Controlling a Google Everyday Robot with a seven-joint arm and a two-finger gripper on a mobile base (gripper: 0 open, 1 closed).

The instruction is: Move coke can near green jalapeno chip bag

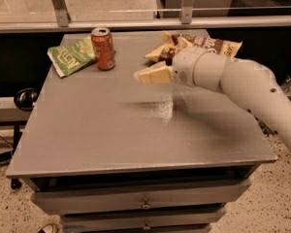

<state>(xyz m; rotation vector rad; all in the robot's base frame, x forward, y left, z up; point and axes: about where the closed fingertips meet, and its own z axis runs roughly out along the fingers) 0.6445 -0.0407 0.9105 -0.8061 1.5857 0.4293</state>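
The coke can (103, 48) stands upright at the back left of the grey table (111, 130), its left side right beside the green jalapeno chip bag (72, 56), which lies flat. My gripper (144, 75) hangs above the table's middle back, to the right of the can and apart from it. Its pale fingers point left and hold nothing.
A larger brown-and-yellow chip bag (203, 43) lies at the back right, partly behind my arm (242, 86). A glass rail (145, 21) runs behind the table. Drawers (145, 203) sit below the front edge.
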